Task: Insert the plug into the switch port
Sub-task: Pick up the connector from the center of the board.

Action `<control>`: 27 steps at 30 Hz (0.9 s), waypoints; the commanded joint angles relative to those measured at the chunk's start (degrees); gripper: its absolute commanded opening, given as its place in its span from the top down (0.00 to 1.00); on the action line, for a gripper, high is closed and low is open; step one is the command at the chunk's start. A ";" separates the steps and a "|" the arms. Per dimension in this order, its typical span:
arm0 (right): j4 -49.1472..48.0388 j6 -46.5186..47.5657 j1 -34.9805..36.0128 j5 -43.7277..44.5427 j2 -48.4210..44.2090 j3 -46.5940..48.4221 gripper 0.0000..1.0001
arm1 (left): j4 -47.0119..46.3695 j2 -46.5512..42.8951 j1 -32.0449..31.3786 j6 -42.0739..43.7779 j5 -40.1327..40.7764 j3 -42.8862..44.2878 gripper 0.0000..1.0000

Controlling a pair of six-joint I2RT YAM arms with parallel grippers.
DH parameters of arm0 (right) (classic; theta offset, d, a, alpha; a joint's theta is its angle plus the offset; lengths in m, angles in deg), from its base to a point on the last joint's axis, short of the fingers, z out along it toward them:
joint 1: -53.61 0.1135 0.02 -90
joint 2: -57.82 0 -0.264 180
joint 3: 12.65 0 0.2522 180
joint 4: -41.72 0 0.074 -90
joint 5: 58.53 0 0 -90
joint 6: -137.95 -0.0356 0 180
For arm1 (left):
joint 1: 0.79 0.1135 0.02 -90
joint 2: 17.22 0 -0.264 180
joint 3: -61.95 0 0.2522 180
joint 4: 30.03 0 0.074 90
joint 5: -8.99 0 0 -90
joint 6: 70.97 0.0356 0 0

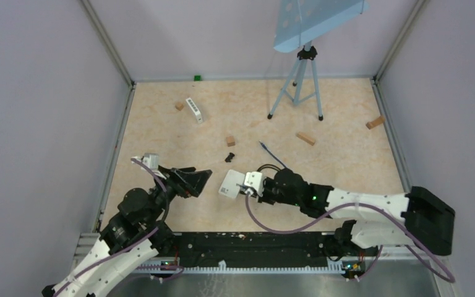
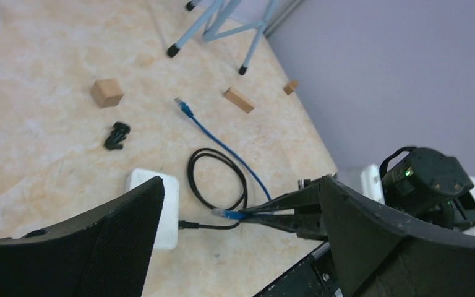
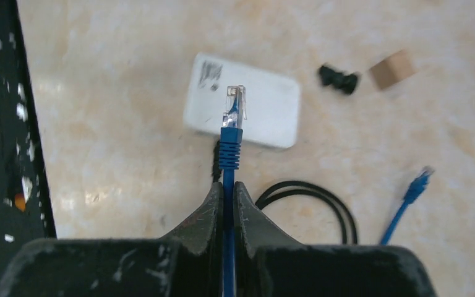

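The right claw [image 3: 227,193] is pinched together on a blue cable [image 3: 228,162], gripping it just behind the strain boot. The clear plug [image 3: 234,106] sticks out past the fingertips, free of the bench [image 1: 346,154]. From the right wrist camera the plug lines up over a flat white box [image 3: 269,111] that lies on the bench and carries a printed label near one corner. Whether the plug touches the box cannot be told from that angle. In the left wrist view the plug tip [image 2: 219,213] hangs just beside the box's edge [image 2: 168,213] and is not seated in anything.

A black cable [image 3: 303,184] runs from the side of the box and curls into a loop on the bench. The far end of the blue cable (it carries a second plug [image 2: 185,109]) lies loose beyond that loop.

The left claw [image 2: 241,185] hovers near the box on its other side, its two fingers spread wide apart with nothing between them.

Farther out lie a small black part [image 2: 117,135], a wooden cube [image 2: 107,93] and a longer wooden block [image 2: 239,99]. A tripod [image 1: 297,80] stands at the back of the bench.
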 commanded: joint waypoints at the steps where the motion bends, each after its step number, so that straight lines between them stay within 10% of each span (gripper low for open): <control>1: -14.08 -7.08 -0.03 8.82 -10.83 -3.41 1.00 | -14.79 0.79 0.04 10.10 -9.42 -1.56 0.01; 13: -37.49 -5.26 -0.29 7.95 -31.31 -19.43 1.00 | -39.28 3.78 0.10 16.87 -27.24 -11.39 0.01; 27: -39.67 25.08 -0.28 0.28 -30.97 -22.34 1.00 | -58.57 18.66 0.11 35.02 -45.74 -15.53 0.13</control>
